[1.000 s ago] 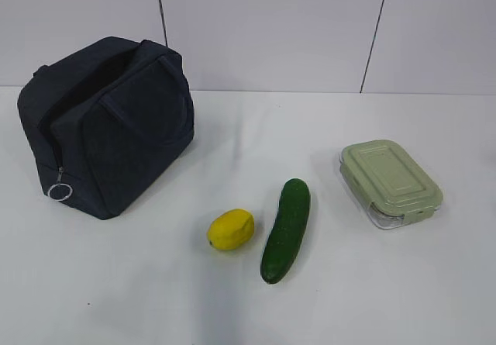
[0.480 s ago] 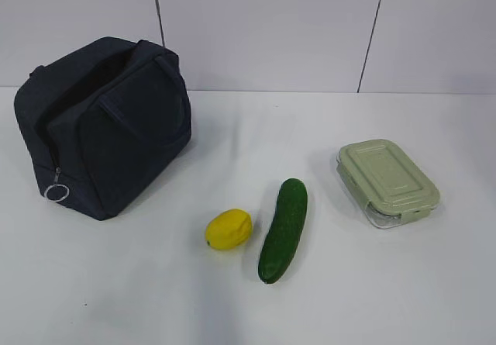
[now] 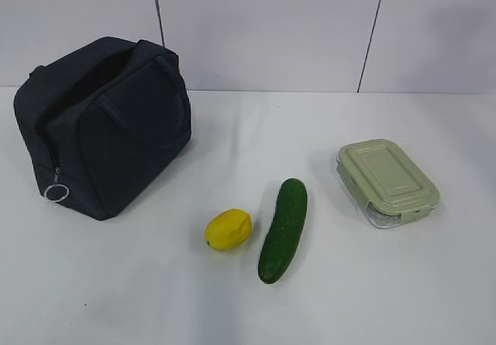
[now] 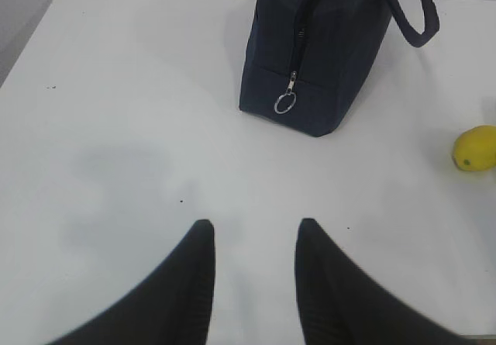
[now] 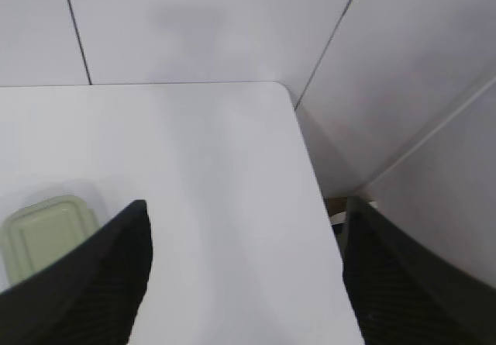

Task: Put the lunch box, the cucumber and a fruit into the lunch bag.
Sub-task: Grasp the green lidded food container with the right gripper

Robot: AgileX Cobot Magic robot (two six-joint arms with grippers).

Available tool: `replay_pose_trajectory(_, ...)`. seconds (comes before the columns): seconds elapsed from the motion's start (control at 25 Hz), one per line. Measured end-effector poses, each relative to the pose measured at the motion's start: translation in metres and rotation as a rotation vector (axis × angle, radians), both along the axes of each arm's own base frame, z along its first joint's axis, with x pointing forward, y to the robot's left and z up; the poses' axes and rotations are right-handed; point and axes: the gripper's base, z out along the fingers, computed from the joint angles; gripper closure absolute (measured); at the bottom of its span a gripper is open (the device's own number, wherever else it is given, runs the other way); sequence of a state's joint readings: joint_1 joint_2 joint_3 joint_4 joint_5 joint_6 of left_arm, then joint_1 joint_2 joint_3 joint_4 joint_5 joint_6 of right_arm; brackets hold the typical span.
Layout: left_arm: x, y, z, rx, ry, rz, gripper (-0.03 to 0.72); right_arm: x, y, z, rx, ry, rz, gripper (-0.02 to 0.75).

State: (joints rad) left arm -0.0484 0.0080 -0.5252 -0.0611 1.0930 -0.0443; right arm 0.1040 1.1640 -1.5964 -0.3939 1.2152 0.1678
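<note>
Standing unzipped, the lunch bag shows a dark interior; lidded lunch box apart; both hands spread.

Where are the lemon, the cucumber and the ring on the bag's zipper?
lemon (image 3: 229, 229), exterior view, middle of its skin
cucumber (image 3: 284, 229), exterior view, middle of its length
ring (image 4: 285, 104), left wrist view, its metal loop

Bright even light, soft faint shadows; wrist-view jaws blurred.
</note>
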Motion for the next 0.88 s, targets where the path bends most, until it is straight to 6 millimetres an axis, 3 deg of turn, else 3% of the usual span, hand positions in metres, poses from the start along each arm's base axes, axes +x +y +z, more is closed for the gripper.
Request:
replay_pose_trajectory(0.32,0.0,0.0,0.0,0.0,0.0,0.0,0.448,0.073,0.041,-0.033,0.256,0.114,0.267,0.148)
replay_pose_trajectory(0.6,0.0,0.0,0.0,0.0,0.0,0.0,0.448,0.111,0.064,-0.071,0.47,0.275,0.513,0.148)
replay_pose_trajectory(0.72,0.0,0.0,0.0,0.0,0.0,0.0,0.448,0.122,0.052,-0.081,0.573,0.309,0.59,0.148)
replay_pose_trajectory(0.88,0.0,0.0,0.0,0.0,0.0,0.0,0.448,0.135,0.012,-0.088,0.632,0.257,0.564,0.149)
